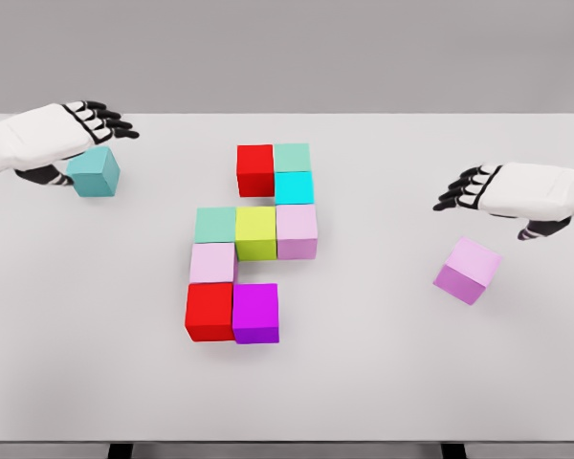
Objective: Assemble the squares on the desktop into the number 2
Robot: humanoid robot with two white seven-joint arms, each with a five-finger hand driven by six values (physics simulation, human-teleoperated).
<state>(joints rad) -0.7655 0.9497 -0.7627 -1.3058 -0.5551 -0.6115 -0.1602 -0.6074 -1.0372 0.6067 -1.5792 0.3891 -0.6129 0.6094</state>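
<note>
Several coloured cubes sit joined mid-table. The top row is a red cube (255,170) and a mint cube (292,157), with a cyan cube (294,187) below the mint one. Under them run a mint (215,225), a yellow-green (255,233) and a pink cube (297,231). A pale pink cube (212,263) follows, then a red (209,312) and a magenta cube (255,313). A loose teal cube (96,172) lies just below my left hand (88,143), whose fingers are spread. My right hand (493,206) hovers open above a loose lilac cube (468,271), not touching it.
The white table (383,382) spans the whole view, with its front edge near the bottom of the picture and its back edge just behind the hands. Both loose cubes lie well away from the central group.
</note>
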